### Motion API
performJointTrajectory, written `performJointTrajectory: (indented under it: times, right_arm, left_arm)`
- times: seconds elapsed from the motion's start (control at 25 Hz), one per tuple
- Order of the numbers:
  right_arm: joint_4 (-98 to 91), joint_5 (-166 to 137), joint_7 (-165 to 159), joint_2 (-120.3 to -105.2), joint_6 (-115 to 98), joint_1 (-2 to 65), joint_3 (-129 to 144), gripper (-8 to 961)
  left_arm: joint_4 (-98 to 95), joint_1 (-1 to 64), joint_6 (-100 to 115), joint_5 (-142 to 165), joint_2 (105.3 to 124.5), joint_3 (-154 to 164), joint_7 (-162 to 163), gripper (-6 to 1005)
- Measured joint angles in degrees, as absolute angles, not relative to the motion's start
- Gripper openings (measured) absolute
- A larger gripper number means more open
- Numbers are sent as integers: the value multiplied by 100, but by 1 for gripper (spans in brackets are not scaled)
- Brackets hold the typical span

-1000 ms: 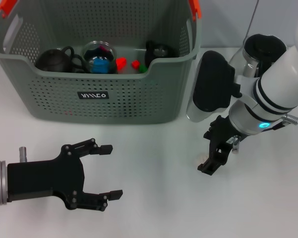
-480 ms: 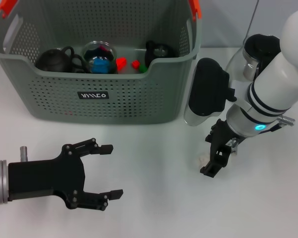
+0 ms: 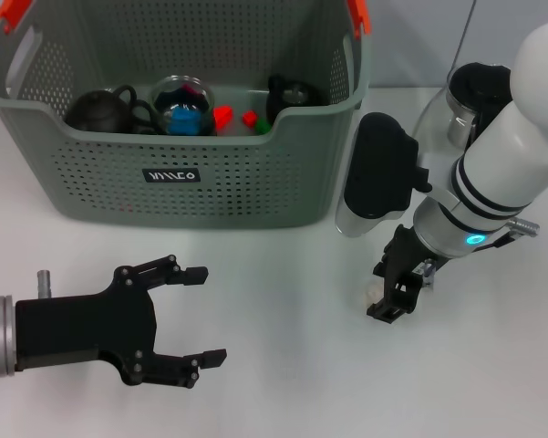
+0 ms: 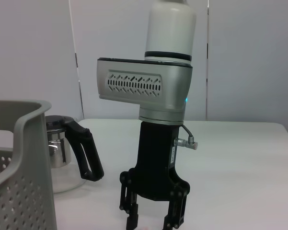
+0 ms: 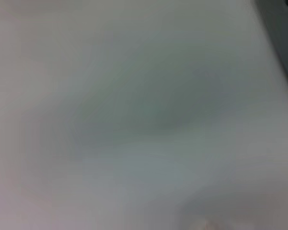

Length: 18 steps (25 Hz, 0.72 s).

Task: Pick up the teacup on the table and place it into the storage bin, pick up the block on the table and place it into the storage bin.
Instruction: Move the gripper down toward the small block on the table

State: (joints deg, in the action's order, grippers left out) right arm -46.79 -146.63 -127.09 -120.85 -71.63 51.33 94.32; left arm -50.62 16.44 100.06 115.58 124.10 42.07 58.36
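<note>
On the white table [image 3: 283, 383], just right of centre, a small pale block [image 3: 372, 294] is sitting right at the tips of my right gripper [image 3: 387, 306]. It's tiny and half hidden behind the black fingers, so I can't say whether they're touching it. In the left wrist view those fingers [image 4: 130, 211] are pointing straight down at the table with a gap between them, so I'm calling them parted, not clamped on anything I can see.

The storage bin [image 3: 182, 187] is sitting at the back left, grey-green and perforated, with orange clips up on the rim and a little black label on the front wall. Inside it I'm seeing a dark teapot [image 3: 98, 109], a clear round glass container [image 3: 184, 102] with blue and red bits in it, a few small red and green blocks [image 3: 242, 119], and a black cup-like thing [image 3: 290, 93] towards its right end.

Beyond the right arm, a glass pitcher [image 3: 465, 100] with a black lid and handle is standing near the far right.

My left gripper [image 3: 199, 315] is hovering low at the front left, well apart from everything, fingers spread wide and holding nothing.

The right wrist view is giving me only blurry table and a bit of the bin's edge at the top right, nothing usable.
</note>
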Motion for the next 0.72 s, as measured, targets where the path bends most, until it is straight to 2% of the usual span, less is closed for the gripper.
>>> performJointTrajectory:
  times: [0.4, 0.6, 0.72]
  right_arm:
    - [-4622, -14611, -12708, -12085, -7013, 5132, 9509, 517]
    - [-4618, -14602, -12709, -12092, -6996, 5134, 9579, 368]
    - [-4616, -14602, -12708, -12093, -6995, 5144, 9580, 373]
  left_arm:
    - [-5045, 1630, 10003, 11565, 12410, 4210, 5836, 950]
    - [-5033, 1626, 10007, 11567, 12410, 4213, 5836, 949]
    - [-5027, 1626, 10009, 11567, 12410, 4213, 5836, 949]
